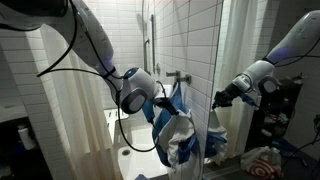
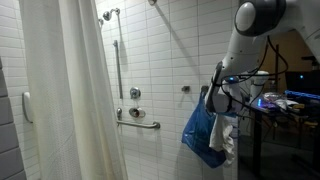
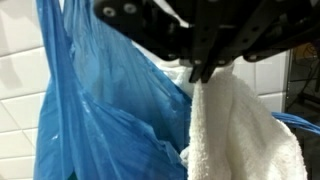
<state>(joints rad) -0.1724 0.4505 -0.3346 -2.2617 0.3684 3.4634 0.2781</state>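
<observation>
My gripper (image 3: 205,72) is shut on the top of a white towel (image 3: 240,130), which hangs straight down from the fingertips. A blue plastic bag (image 3: 100,120) hangs right beside the towel and touches it; the towel's lower part lies against the bag's side. In both exterior views the gripper (image 1: 162,98) (image 2: 222,100) sits beside the upper part of the blue bag (image 1: 163,118) (image 2: 200,135), with the white towel (image 1: 182,135) (image 2: 231,135) dangling next to it. The bag hangs from a wall hook.
This is a tiled shower. A white curtain (image 2: 70,100) hangs on one side, with a grab bar (image 2: 140,122) and shower rail (image 2: 116,50) on the wall. A glass panel (image 1: 222,60) mirrors the arm. A shower floor (image 1: 130,155) lies below. A cluttered table (image 2: 285,102) stands behind the arm.
</observation>
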